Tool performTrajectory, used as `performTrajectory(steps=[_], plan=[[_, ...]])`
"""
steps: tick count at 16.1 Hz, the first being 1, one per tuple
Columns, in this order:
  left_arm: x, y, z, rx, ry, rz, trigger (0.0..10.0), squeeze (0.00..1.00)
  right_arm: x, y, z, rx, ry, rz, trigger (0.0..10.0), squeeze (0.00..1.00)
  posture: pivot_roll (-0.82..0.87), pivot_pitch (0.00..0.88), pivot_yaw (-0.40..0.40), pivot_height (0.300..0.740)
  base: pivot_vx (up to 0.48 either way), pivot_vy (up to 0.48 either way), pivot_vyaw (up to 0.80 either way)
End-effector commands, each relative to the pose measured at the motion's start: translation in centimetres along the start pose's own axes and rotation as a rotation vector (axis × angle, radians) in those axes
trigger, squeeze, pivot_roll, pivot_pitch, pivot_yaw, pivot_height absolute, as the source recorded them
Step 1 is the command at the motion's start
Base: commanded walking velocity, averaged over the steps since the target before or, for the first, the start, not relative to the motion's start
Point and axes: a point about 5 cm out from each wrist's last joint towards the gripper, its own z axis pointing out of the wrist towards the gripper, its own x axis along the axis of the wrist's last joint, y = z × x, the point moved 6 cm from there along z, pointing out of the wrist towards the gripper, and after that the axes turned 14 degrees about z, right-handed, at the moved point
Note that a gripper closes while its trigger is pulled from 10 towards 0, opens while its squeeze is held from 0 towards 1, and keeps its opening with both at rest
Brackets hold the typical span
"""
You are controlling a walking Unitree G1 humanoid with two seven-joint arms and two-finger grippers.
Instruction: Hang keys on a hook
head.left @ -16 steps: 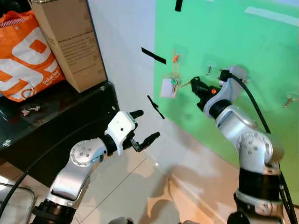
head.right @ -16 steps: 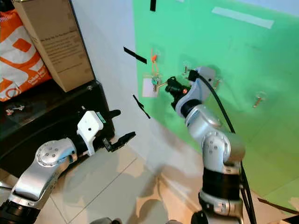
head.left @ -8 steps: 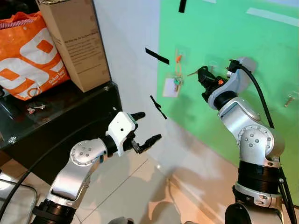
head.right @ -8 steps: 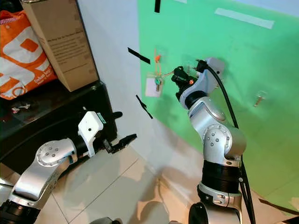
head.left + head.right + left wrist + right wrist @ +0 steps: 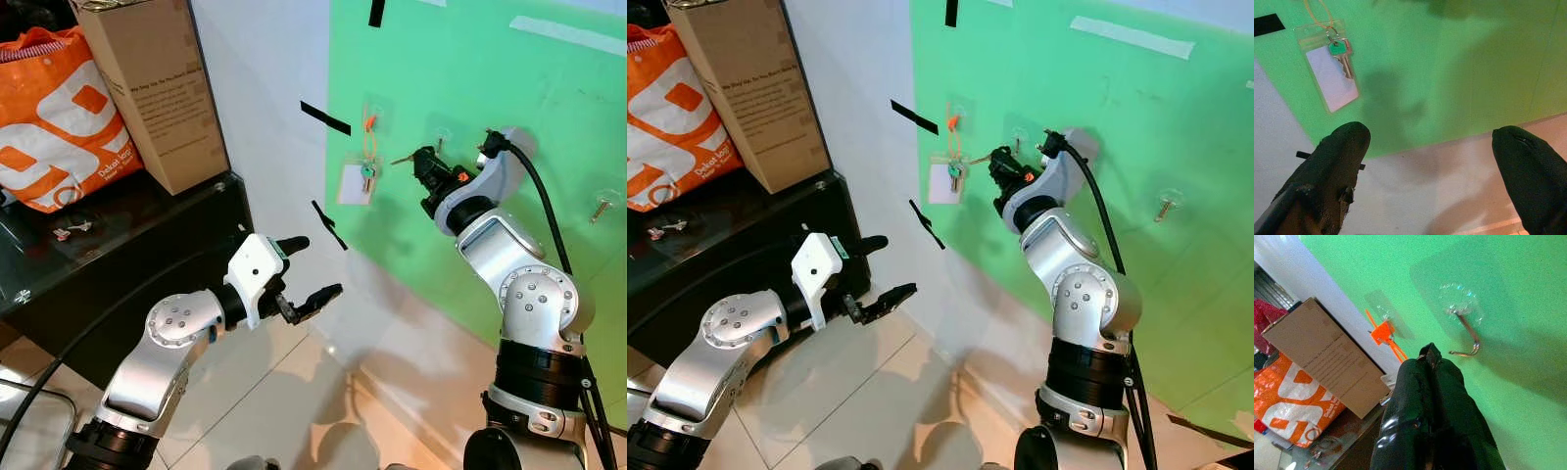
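- left tool (image 5: 306,272) low over the tiled floor (image 5: 265,392), fingers spread wide, nothing between them; idle, pointed at the wall
- right tool (image 5: 423,164) raised to the green wall (image 5: 470,88), fingers pressed together. A thin key-like sliver (image 5: 402,158) sticks out from the tip toward the hung bunch, too small to say it's gripped; right wrist view shows closed fingers with nothing clearly between
- black counter (image 5: 118,255) on the robot's left carries a cardboard box (image 5: 157,88) and an orange shopping bag (image 5: 59,117); another small key bunch (image 5: 67,231) lies on it beside the bag
- on the wall: keys (image 5: 1342,56), green-headed, with a clear ID tag (image 5: 1332,78), hang on an orange loop (image 5: 368,137) from the leftmost clear hook (image 5: 372,113)
- next hook (image 5: 1464,328), just beside the right tool, bare metal, nothing on it; a third hook (image 5: 602,206) well apart to the right, also bare
- black tape strips (image 5: 323,117) on the white wall near the green edge
- progress, my read: one set looks hung and hangs free, so main step seems done; what remains is pulling the right tool away. Counter bunch not hung
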Motion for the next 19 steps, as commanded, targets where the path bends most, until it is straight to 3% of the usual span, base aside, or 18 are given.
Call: performTrajectory(steps=[1, 6, 11, 16, 19], plan=[[0.4, -0.2, -0.1, -0.01, 0.003, 0.015, 10.0, 0.0, -0.4, -0.1, -0.1, 0.015, -0.022, 0.019, 10.0, 0.0, -0.05, 0.0, 0.065, 0.74, 0.0, 0.0, 0.0], [0.3, 0.0, -0.1, -0.021, -0.002, 0.009, 10.0, 0.0, -1.1, 1.1, -0.1, -0.043, -0.053, 0.064, 10.0, 0.0, -0.05, 0.0, 0.064, 0.74, 0.0, 0.0, 0.0], [0.2, 0.1, -0.2, -0.025, -0.007, 0.006, 10.0, 0.0, -1.7, 1.5, -0.2, -0.063, -0.076, 0.045, 10.0, 0.0, -0.05, 0.0, 0.064, 0.74, 0.0, 0.0, 0.0], [0.2, 0.1, -0.2, -0.023, -0.005, 0.01, 10.0, 0.0, -0.5, -0.5, -0.2, 0.022, -0.017, -0.047, 10.0, 0.0, -0.05, 0.0, 0.065, 0.74, 0.0, 0.0, 0.0], [0.2, 0.1, -0.2, -0.023, -0.004, 0.01, 10.0, 0.0, 0.6, -1.8, -0.2, 0.066, 0.038, -0.052, 10.0, 0.0, -0.05, 0.0, 0.064, 0.74, 0.0, 0.0, 0.0]])
